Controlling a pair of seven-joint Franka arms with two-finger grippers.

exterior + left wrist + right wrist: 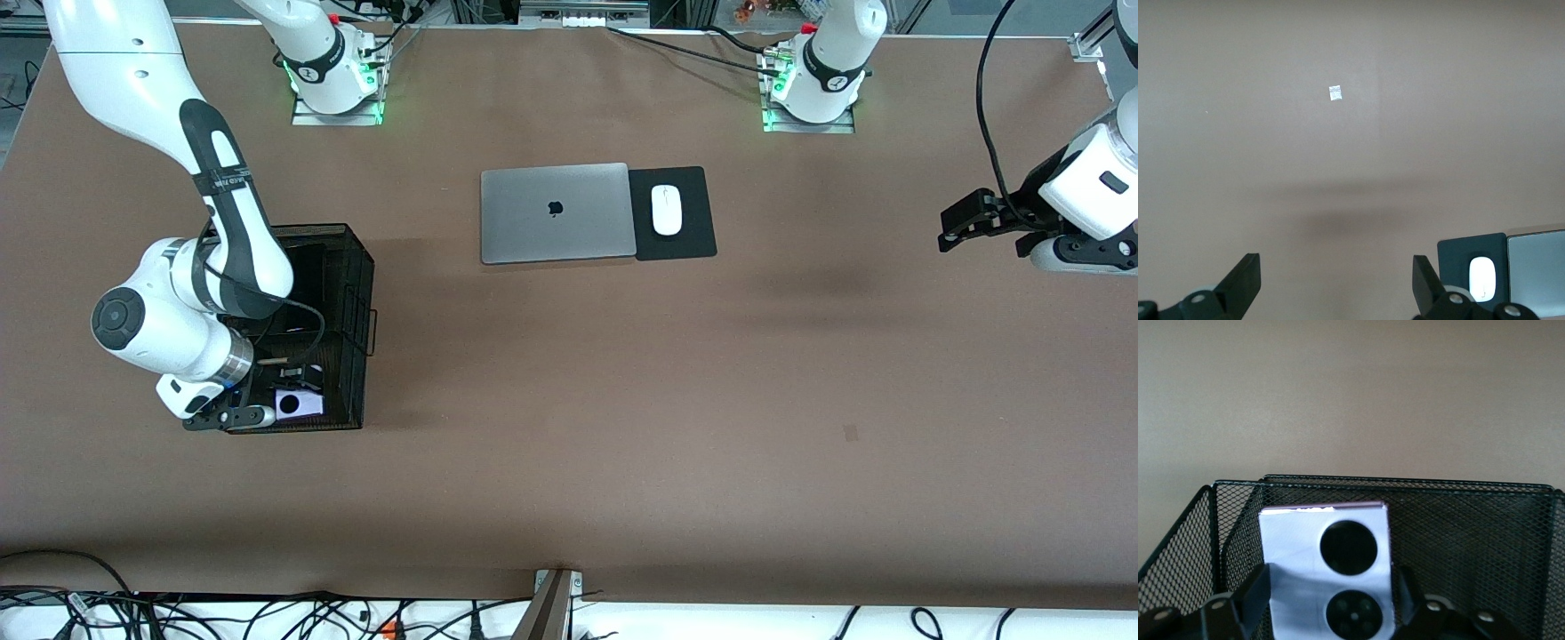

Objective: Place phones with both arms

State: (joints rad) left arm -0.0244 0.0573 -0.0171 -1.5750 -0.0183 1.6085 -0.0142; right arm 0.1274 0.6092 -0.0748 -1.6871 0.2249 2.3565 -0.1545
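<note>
Right gripper (1331, 587): down inside the black mesh basket (1405, 481), bracketing the lilac-white phone (1305, 547). I cannot tell whether it clamps the phone or merely stands beside its edges.

Phone: lying nearly flat in the basket, camera side up. Two black camera circles face the right wrist camera, one above the other. No lettering is readable on the phone's face. In the front view the phone shows as a pale patch in the lower corner of the basket, at the end nearest the front camera.

Basket: on the brown table (569, 400), at the right arm's end, in the middle band of the front frame. The right arm's wrist covers part of its opening. A black band on that forearm carries white lettering that is too small to read.

Left gripper (1337, 273): jaws spread as wide as they go, nothing between them. It hangs over bare table at the left arm's end, at mid-height of the front frame. This arm waits.

Upper centre of the front frame:
- A closed grey laptop (555, 213) with the Apple logo on its lid.
- A black mouse pad (689, 240) touching its side, toward the left arm's end.
- A white mouse (666, 210) on the pad.
</note>
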